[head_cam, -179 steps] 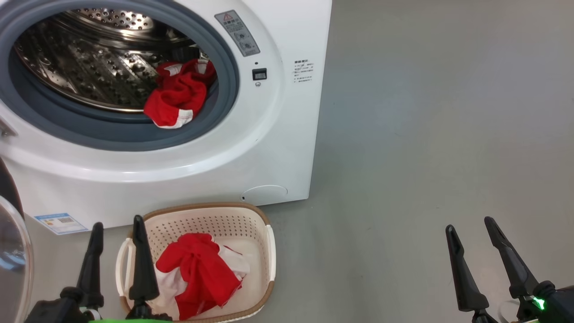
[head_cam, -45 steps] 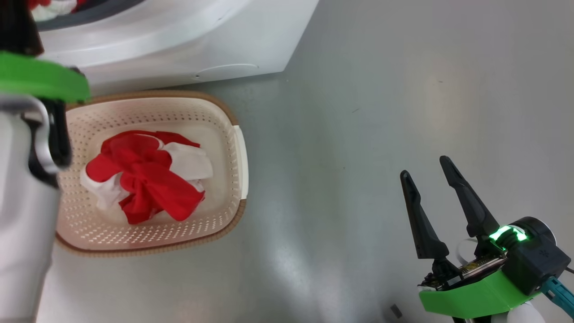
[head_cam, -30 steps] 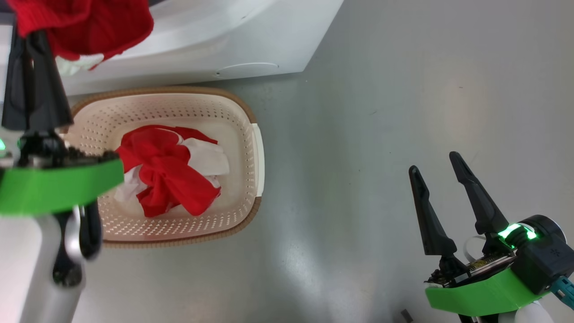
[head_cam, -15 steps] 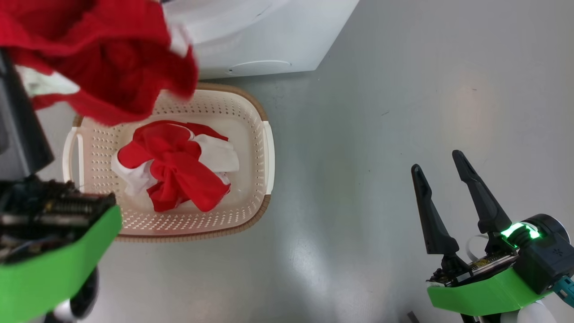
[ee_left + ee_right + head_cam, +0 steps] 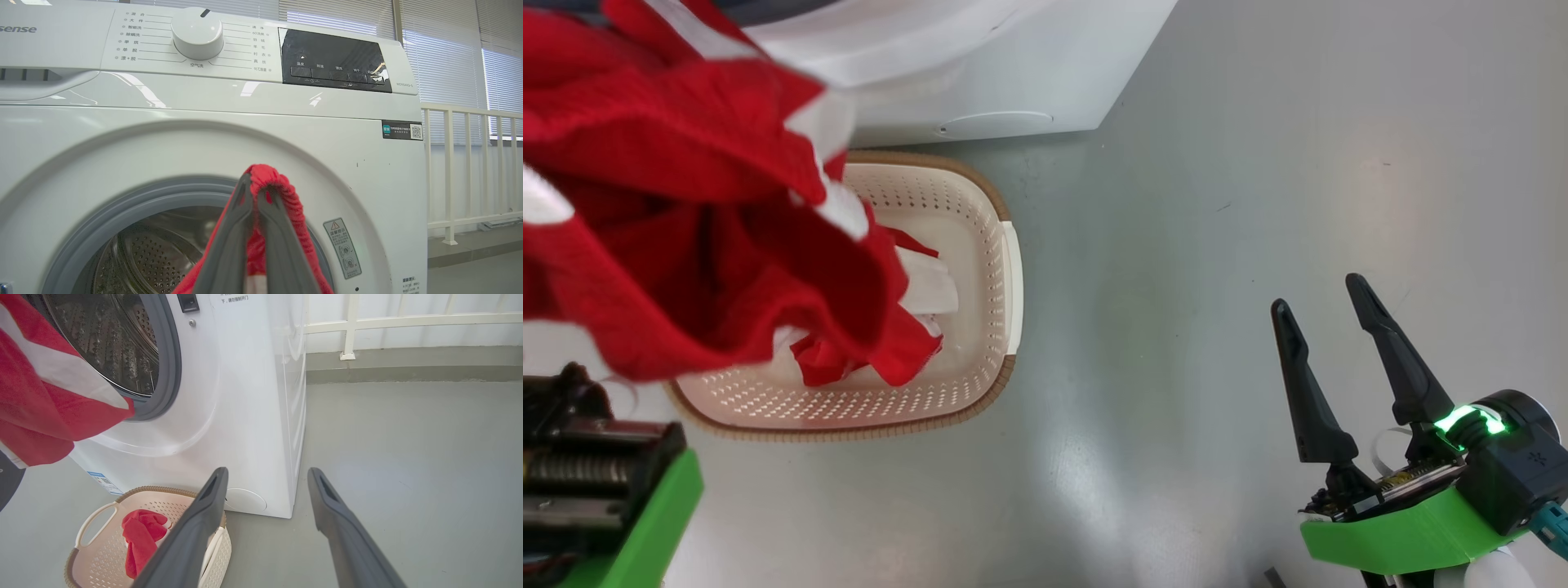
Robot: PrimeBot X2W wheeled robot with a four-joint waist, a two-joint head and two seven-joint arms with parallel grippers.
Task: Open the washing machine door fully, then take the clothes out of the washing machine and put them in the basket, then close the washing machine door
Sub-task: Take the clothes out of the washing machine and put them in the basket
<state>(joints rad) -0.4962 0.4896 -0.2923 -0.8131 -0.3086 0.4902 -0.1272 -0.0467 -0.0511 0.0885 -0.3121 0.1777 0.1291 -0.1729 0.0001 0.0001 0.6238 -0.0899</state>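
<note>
On the grey floor [image 5: 1258, 163] just in front of the washing machine [image 5: 1013, 73], toward the left of the scene, sits the basket [image 5: 984, 261], its cream perforated wall and brown rim showing on the near and right sides. Inside it lies a bundled garment [image 5: 907, 351] of red fabric with a white panel, resting on the bottom near the basket's middle. How much of the basket's left half it covers cannot be told, because a second garment [image 5: 686, 229] hangs in front of the head camera there. This second garment, red with white stripes, is off the floor and higher than the basket, dangling in front of the machine's opening and, in the right wrist view, clear of the basket's rim. The left gripper [image 5: 255, 190] is clamped tight on a fold of it, with red cloth bunched over and between the two dark fingertips, raised before the machine's front. Beyond it the drum [image 5: 155, 253] shows inside its grey seal [image 5: 169, 367]. The visible part is perforated steel, and the rest is hidden by the hanging cloth. The right gripper [image 5: 1319, 296] hangs low over the floor at the far right, well apart from the basket, its fingers spread wide and holding nothing.
</note>
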